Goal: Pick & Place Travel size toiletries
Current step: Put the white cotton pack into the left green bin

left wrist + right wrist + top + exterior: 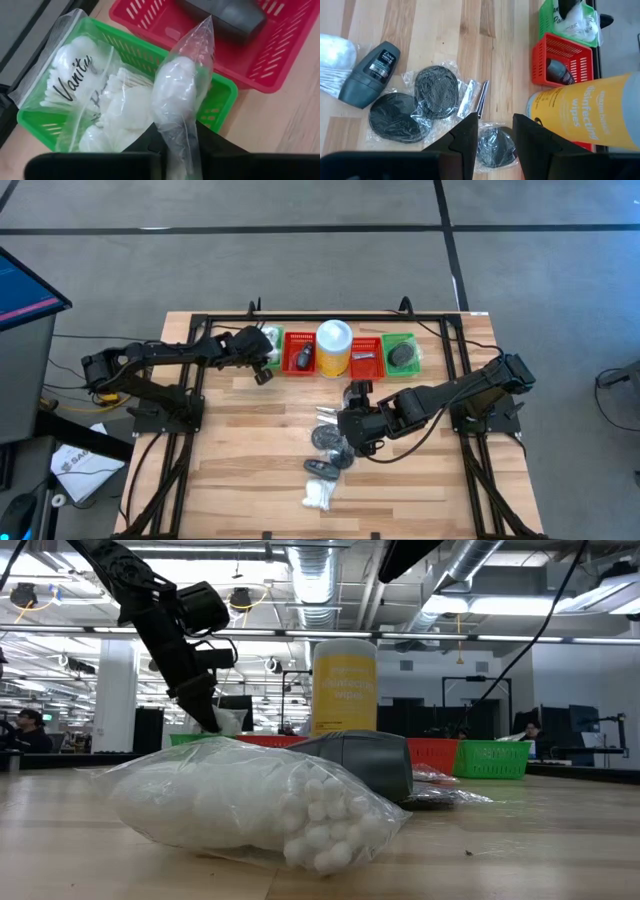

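In the left wrist view my left gripper (180,152) is shut on a clear bag of white cotton balls (180,90) over the far-left green basket (220,107). That basket holds more white bags, one marked "Vanity" (75,75). In the high view this gripper (262,365) hangs at that basket (272,343). My right gripper (495,132) is open above a dark disc in a clear wrapper (495,147) at mid-table (350,430), touching nothing. Two more discs (437,90) (395,117), silvery bits (480,97), a grey deodorant (370,72) and a white fluffy bag (320,495) lie flat on the wood. My left gripper pinches the clear bag between its two fingers at the bag's thin plastic end (181,142), coming from above. The filled part with the cotton balls (175,95) reaches out past the fingers over the green basket's rim. Whether it rests on the basket's contents I cannot tell.
Along the far edge stand a red basket with a dark item (300,357), a yellow wipes canister with white lid (333,345), another red basket (365,358) and a green basket (402,355). In the low view the white bag (250,805) fills the foreground. Bare wood lies at the near left.
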